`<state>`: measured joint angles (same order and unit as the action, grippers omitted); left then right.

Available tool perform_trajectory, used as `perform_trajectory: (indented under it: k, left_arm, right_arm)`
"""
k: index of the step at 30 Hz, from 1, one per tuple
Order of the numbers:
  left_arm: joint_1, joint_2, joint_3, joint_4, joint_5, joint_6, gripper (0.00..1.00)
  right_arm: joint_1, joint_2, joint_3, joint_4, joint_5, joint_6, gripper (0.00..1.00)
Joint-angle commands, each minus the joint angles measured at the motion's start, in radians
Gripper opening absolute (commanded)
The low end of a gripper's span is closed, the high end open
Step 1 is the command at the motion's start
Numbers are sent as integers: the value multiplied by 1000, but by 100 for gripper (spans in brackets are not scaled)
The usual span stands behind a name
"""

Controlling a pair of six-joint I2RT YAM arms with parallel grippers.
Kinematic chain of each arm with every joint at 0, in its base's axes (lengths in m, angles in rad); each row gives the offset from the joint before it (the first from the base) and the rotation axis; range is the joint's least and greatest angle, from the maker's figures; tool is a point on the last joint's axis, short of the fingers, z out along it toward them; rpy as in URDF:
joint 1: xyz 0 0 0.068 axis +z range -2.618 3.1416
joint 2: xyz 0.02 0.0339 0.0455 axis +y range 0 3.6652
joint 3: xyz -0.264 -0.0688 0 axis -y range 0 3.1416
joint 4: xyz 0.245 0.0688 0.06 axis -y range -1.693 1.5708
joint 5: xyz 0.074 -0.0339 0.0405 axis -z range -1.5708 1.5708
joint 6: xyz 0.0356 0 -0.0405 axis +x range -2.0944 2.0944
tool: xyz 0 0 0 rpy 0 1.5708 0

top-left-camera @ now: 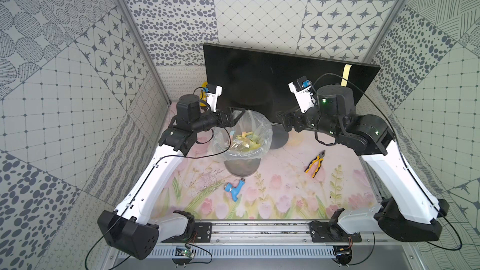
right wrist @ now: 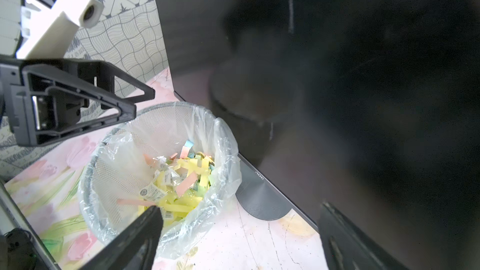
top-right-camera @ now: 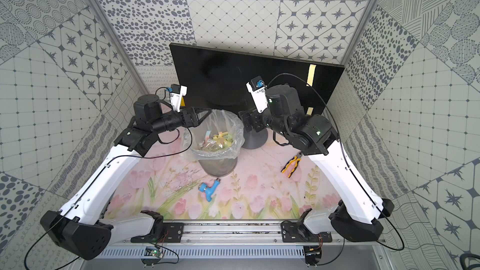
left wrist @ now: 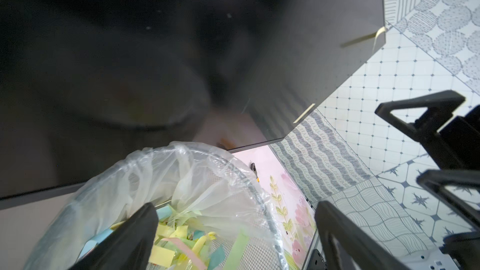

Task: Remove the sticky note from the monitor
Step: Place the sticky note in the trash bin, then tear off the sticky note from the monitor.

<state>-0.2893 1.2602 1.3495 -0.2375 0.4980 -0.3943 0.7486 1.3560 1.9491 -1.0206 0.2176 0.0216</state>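
The black monitor (top-left-camera: 259,74) stands at the back on a round grey stand (top-left-camera: 279,140). A pale yellow sticky note (top-left-camera: 346,75) clings to its upper right part, also showing in a top view (top-right-camera: 311,74) and the left wrist view (left wrist: 361,39). A second yellow strip (top-right-camera: 309,111) sits lower on the same side. My left gripper (top-left-camera: 235,116) hangs open over the bin's back rim, nothing between its fingers (left wrist: 145,219). My right gripper (top-left-camera: 281,120) is open and bare too, just right of the bin and low in front of the screen (right wrist: 363,100).
A mesh bin (top-left-camera: 244,153) with a clear liner holds several coloured paper strips, in front of the monitor. Yellow-handled pliers (top-left-camera: 315,163) lie to the right and a blue fitting (top-left-camera: 233,189) lies nearer the front. Patterned walls close in on three sides.
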Motion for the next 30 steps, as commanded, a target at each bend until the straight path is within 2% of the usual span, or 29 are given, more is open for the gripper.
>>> perform_trajectory:
  k: [1,6,16,19,25,27,30]
  left_arm:
    - [-73,37,48,96,28,130,99]
    - [-111,89,79,98,27,137,99]
    - [-159,180,130,107,-1,149,99]
    - [-166,201,145,108,-3,149,99]
    - [-174,229,163,102,-26,148,99]
    - [-174,242,168,95,-51,147,99]
    - [-174,254,175,89,-67,136,99]
  right_arm:
    - [-41,-43,-22,23,-3,27,97]
    - [-150,-121,-38,23,-75,56,97]
    - [-478,-244,-66,23,-311,124,97]
    - [-603,-255,-71,22,-441,163,97]
    - [-927,-253,-100,42,-732,241,96]
    - [-1051,-248,-138,116,-890,312,95]
    - [-1163,-253,-250,320,-1065,480,91]
